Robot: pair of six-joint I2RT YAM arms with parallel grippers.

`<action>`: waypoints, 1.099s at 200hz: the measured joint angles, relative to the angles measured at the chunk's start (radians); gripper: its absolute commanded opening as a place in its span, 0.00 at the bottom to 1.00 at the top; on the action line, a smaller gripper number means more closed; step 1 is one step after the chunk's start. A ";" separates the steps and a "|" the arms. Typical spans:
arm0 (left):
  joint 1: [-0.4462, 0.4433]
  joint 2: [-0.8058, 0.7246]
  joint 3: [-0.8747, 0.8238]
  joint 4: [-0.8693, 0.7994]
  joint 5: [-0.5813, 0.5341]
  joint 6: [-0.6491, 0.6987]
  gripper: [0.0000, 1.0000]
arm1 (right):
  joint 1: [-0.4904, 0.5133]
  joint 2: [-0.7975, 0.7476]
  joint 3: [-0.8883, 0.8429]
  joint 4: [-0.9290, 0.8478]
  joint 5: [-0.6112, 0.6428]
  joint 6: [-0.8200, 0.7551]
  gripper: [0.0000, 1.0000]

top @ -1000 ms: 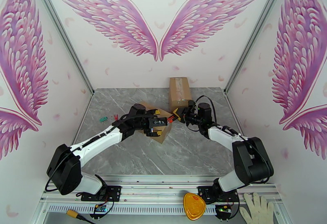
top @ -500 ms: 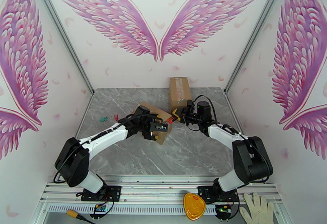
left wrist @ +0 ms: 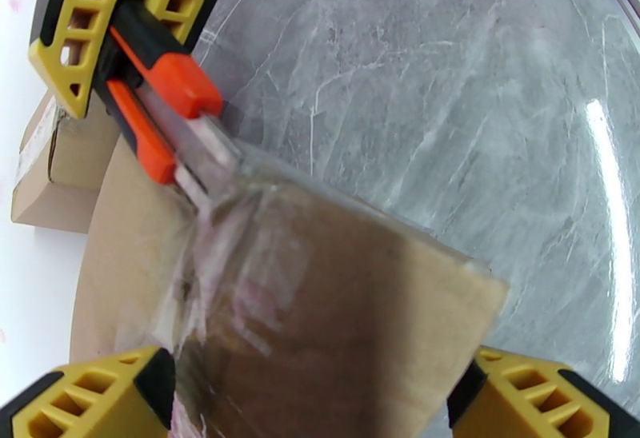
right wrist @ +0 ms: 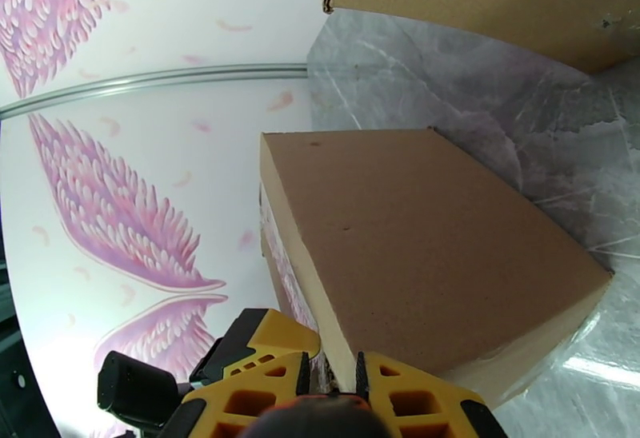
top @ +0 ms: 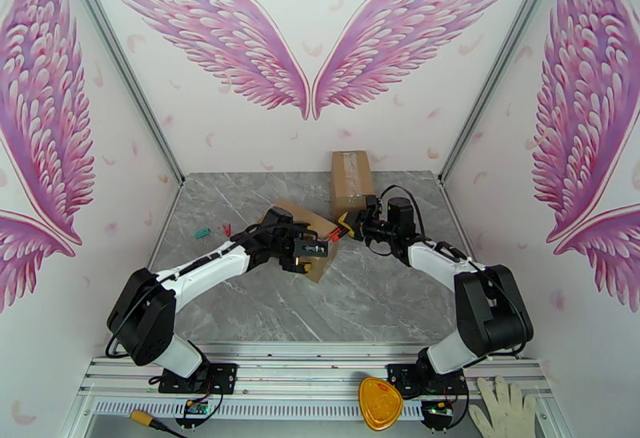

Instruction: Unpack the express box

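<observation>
Box sat mid-table, askew. Left gripper spread wide, straddling its end. Right gripper clamped orange cutter, blade at taped edge. Second carton stood close behind; bare marble front, right.

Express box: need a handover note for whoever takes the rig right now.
Left gripper: open wide, jaws either side of the taped box mid-table; contact unclear.
Right gripper: shut on the orange knife, blade at the box's taped seam.
Second box: at the back edge of the table.
Done: knife in hand, blade on the tape.
Left: slit the tape, open the flaps, take out the contents.
</observation>
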 measured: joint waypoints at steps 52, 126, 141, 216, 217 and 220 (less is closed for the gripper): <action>0.000 0.011 -0.006 0.032 0.037 0.019 0.92 | -0.016 0.000 0.101 -0.230 -0.031 -0.175 0.00; 0.000 0.038 -0.001 0.059 0.056 -0.090 0.88 | -0.032 -0.029 0.103 -0.291 0.003 -0.211 0.00; -0.003 0.048 0.007 0.060 0.055 -0.124 0.87 | -0.032 -0.081 0.053 -0.253 0.062 -0.167 0.00; 0.037 0.106 0.071 0.104 -0.203 -0.283 0.88 | -0.026 -0.311 -0.161 -0.208 0.172 0.010 0.00; 0.039 0.106 0.071 0.105 -0.210 -0.283 0.88 | -0.026 -0.311 -0.162 -0.209 0.172 0.010 0.00; 0.042 0.106 0.071 0.106 -0.221 -0.285 0.88 | -0.026 -0.311 -0.162 -0.212 0.172 0.011 0.00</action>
